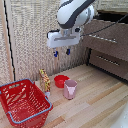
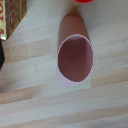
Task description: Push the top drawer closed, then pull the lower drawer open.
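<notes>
at the exterior view's left a red wire basket [image 1: 22, 102] sits on the pale wood floor [image 1: 95, 100], then a slim yellow-and-red box [image 1: 45, 80] standing upright, a red bowl [image 1: 61, 80] and just beside it a pink cup [image 1: 70, 89], which the wrist view shows from straight above [image 2: 75, 55]. above these hangs the gripper [image 1: 62, 52], its two blue-tipped fingers [image 1: 56, 53] wide apart and holding nothing. at the right stands the dark cabinet, the top drawer [image 1: 107, 34] with its bar handle looking pulled out a little, the lower drawer [image 1: 110, 62] beneath it.
</notes>
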Robot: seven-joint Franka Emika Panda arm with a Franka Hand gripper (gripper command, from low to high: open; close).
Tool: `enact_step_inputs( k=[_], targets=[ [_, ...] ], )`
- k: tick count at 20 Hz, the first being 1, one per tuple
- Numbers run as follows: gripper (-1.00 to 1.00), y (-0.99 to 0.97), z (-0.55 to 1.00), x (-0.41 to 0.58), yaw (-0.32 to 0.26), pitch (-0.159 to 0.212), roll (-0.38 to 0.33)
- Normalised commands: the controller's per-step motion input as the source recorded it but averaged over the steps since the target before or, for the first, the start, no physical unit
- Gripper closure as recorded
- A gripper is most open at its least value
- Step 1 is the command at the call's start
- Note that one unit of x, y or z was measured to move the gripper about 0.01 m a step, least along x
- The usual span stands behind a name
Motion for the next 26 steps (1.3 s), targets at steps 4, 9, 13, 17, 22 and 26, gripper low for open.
enact_step_inputs(
  k=[4,9,13,17,22,26],
  targets=[
    [-1.0,0.12,-0.04,0.0,0.132,0.0,-0.128],
    [-1.0,0.02,0.06,-0.023,0.156,0.0,-0.266],
    [-1.0,0.0,0.16,-0.045,0.14,0.0,-0.331],
    [-1.0,0.0,0.17,-0.007,0.134,-0.002,-0.347],
    [-1.0,0.0,0.17,-0.001,0.133,-0.005,-0.348],
    [-1.0,0.0,0.17,0.0,0.132,-0.01,-0.347]
  ],
)
